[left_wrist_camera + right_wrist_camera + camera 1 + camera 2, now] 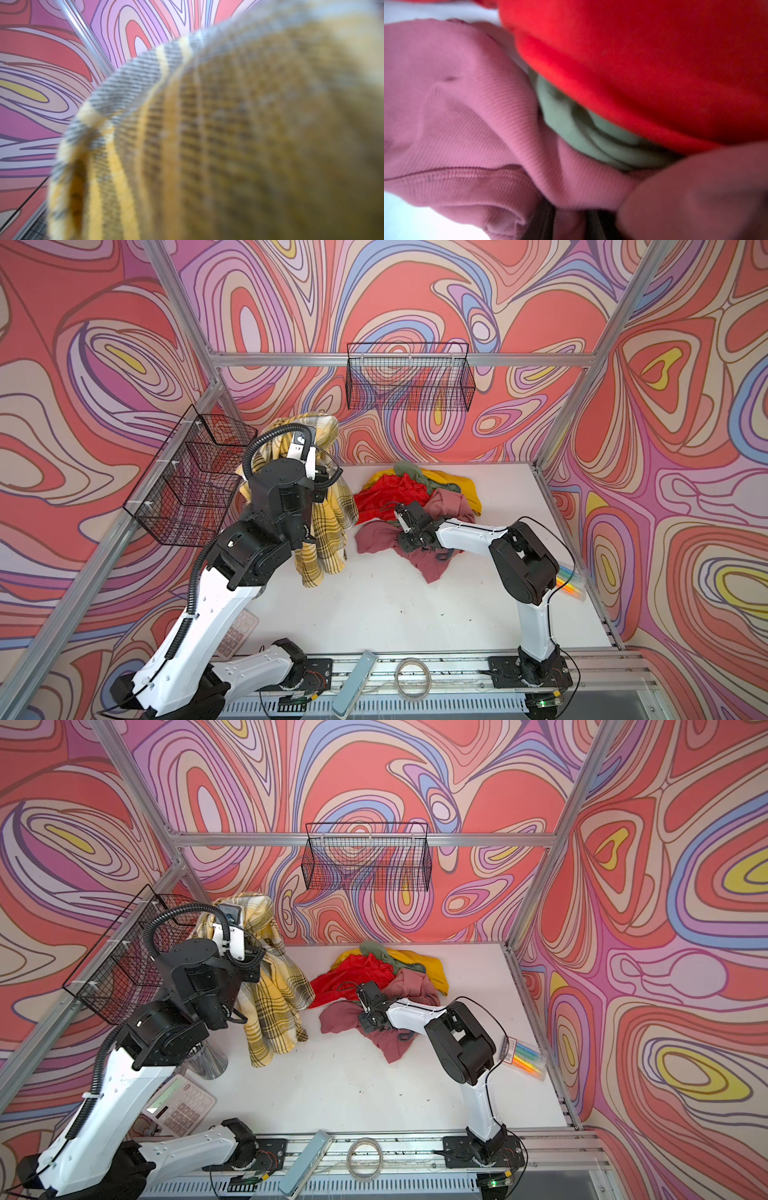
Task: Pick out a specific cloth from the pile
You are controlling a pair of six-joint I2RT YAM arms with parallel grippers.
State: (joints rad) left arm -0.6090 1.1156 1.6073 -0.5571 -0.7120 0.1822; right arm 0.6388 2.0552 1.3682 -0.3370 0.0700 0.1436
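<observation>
At the far left above the surface [395, 605], the plaid cloth [328, 522] hangs apart from the pile [419, 493].
The left gripper [301, 435], closed on its top, holds it high to free it; the right gripper [402, 516] rests on the pink garment [374, 539], apparently pinning it, its grip unclear.

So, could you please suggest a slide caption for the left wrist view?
Left wrist close-up: a yellow-and-cream plaid flannel cloth with dark check lines fills most of the frame, swirl-patterned wall behind.
</observation>
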